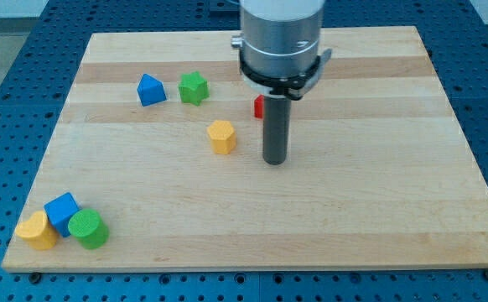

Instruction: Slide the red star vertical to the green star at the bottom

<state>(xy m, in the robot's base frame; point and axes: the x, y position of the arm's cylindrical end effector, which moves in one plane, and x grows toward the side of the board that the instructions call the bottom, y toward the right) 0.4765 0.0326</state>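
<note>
My tip (275, 160), a bare rod with no jaws to open or close, rests on the wooden board (378, 210) near its middle. The red star (259, 106) sits just behind it, mostly hidden by the rod. A yellow block (221, 136) lies just left; the green star (193, 87) is farther left and back, beside a blue block (150, 90). Pushing left risks catching the yellow block, or the star slipping off the rod's round side.
</note>
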